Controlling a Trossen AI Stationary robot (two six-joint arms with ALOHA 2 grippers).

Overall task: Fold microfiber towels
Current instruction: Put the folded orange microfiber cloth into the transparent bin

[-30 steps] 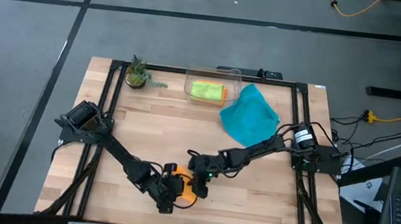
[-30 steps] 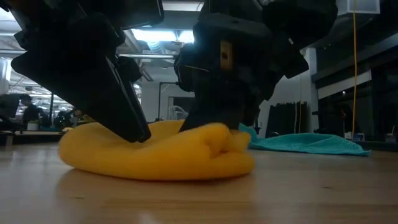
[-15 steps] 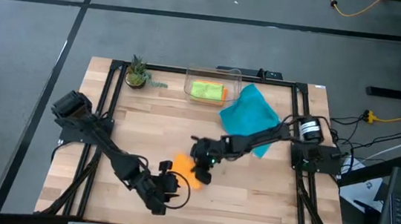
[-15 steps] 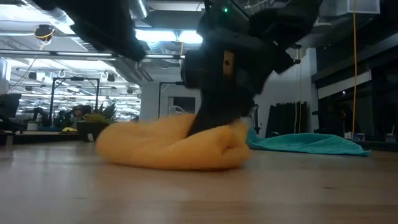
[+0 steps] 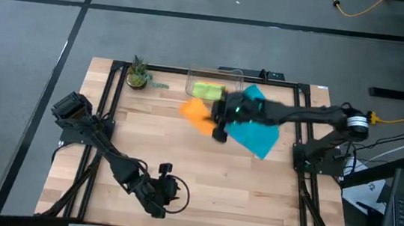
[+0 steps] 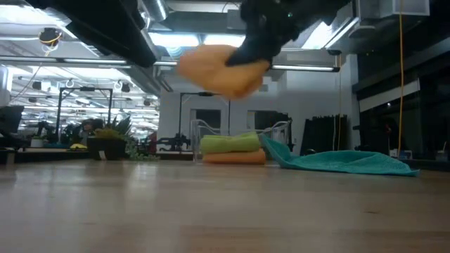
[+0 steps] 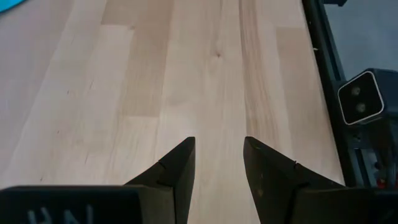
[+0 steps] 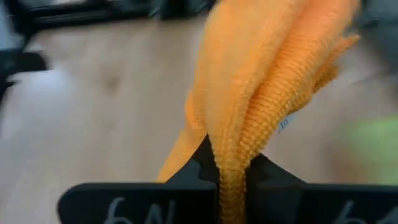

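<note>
Just got scooped off the near edge of the desk (image 5: 138, 144): the folded orange towel (image 5: 196, 112), now up in the air, carried across toward the clear bin (image 5: 214, 84) at the far side. Pinched tight in the right gripper (image 5: 218, 122), fingers clamped right on the fold, cloth bunched and ribbed-looking in the wrist view, a tiny label tag peeking out. Looks like the fold on this one is done and it's headed for the stack, just a guess though.

Already sitting in the bin: a lime green towel (image 6: 228, 143) folded flat on top of another orange towel (image 6: 232, 158), both soft and plump at the edges. Teal towel (image 5: 255, 124) sprawled unfolded beside the bin, probably next up.

Left gripper (image 5: 163, 192) parked low at the near side, fingers apart, holding nothing, only bare pale wood planks in front of it
</note>
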